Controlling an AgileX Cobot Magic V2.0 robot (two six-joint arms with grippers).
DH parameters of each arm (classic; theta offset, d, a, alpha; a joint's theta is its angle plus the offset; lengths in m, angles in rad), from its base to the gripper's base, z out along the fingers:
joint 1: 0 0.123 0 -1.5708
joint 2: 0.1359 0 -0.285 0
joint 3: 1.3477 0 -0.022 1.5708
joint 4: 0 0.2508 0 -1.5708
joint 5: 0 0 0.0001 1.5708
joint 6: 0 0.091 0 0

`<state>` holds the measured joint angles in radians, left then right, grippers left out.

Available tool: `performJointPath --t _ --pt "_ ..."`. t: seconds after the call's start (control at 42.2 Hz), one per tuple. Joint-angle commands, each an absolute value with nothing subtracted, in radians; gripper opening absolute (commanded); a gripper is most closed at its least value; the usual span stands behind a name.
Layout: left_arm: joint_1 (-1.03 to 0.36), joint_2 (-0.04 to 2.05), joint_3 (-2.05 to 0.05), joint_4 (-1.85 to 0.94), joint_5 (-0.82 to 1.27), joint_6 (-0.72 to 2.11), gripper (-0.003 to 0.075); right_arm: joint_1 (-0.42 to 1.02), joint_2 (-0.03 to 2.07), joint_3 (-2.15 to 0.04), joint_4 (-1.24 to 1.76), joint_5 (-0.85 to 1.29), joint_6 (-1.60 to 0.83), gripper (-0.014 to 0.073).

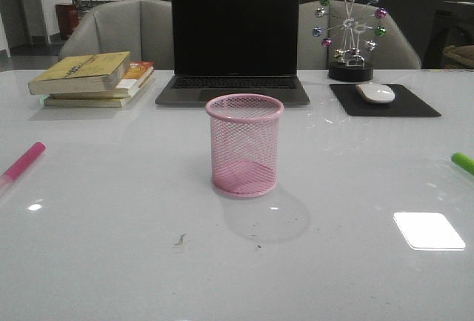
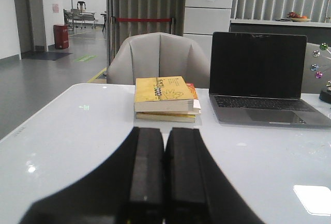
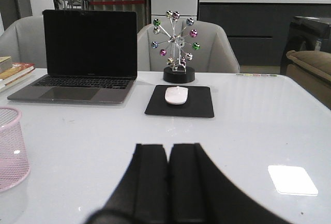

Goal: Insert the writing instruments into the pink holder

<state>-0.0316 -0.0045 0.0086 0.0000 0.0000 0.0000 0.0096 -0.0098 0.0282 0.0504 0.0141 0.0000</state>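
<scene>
The pink wire-mesh holder (image 1: 245,144) stands upright and empty at the middle of the white table; its edge also shows in the right wrist view as the pink holder (image 3: 9,149). A pink-magenta marker (image 1: 22,163) lies at the table's left edge. A lime green marker (image 1: 463,162) lies at the right edge, only partly in view. Neither arm shows in the front view. My left gripper (image 2: 164,130) is shut with nothing between its fingers, well above the table. My right gripper (image 3: 168,146) is likewise shut and empty. Neither wrist view shows a marker.
Behind the holder stands an open laptop (image 1: 234,47). A stack of books (image 1: 92,78) lies at the back left. A white mouse (image 1: 375,92) rests on a black pad (image 1: 384,100) at the back right, behind it a ball ornament (image 1: 350,32). Chairs stand beyond the table.
</scene>
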Motion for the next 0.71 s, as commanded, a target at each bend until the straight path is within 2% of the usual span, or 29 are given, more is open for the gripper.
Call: performJointPath --t 0.0,0.213,0.308,0.497,0.686 --pt "-0.039 -0.022 0.010 0.000 -0.111 -0.010 0.0097 0.012 -0.032 0.015 0.041 -0.070 -0.008 0.0027" --pt "-0.039 -0.022 -0.002 0.000 -0.179 -0.010 0.0097 0.012 -0.032 0.008 0.040 -0.156 -0.008 0.0027" --pt "-0.039 -0.022 -0.070 0.000 -0.170 -0.010 0.0097 0.013 -0.032 -0.055 0.040 -0.154 -0.008 0.0027" --pt "-0.039 0.011 -0.304 0.000 -0.022 -0.010 0.0097 0.013 0.032 -0.304 0.039 -0.011 -0.008 0.0027" --pt "-0.039 0.155 -0.563 0.000 0.212 -0.010 0.0097 0.013 0.207 -0.525 0.039 0.182 -0.008 0.0027"
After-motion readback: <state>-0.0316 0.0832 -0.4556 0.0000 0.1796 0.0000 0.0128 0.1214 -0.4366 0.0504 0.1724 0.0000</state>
